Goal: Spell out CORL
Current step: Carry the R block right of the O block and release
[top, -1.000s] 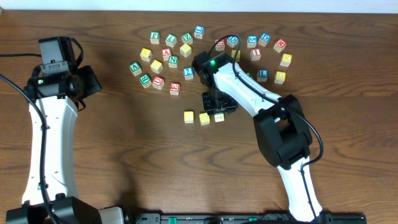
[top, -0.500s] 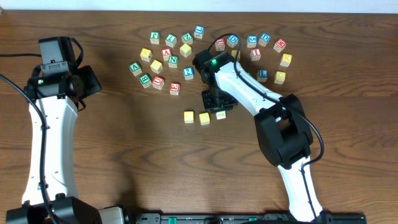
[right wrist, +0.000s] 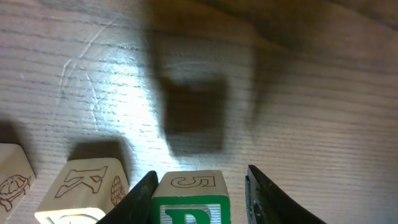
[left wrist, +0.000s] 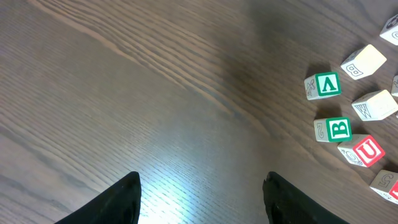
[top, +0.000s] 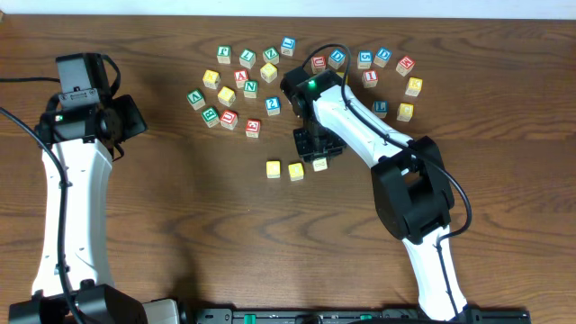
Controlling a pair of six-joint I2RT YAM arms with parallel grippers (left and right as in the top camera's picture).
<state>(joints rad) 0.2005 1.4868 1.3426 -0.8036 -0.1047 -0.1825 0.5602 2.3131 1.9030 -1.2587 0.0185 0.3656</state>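
Right gripper: low over the table, jaws straddling the green-lettered block. Left finger touches it and the right looks a sliver off, so I cannot tell whether I am gripping or have let go.
Block: third in the row, just beside the K-sided block, so the word reads in line.
Letter: cut off by the frame, unread.
Left gripper: spread wide, empty, well apart from the row, likely to stay clear.
Remaining: a fourth letter, by my judgement.

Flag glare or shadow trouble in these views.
Overhead: even light, faint arm shadows on the table. Left wrist: glare patch on the wood by the left hand. Right wrist: dark square shadow beyond the green block in the right hand, glare beside it.
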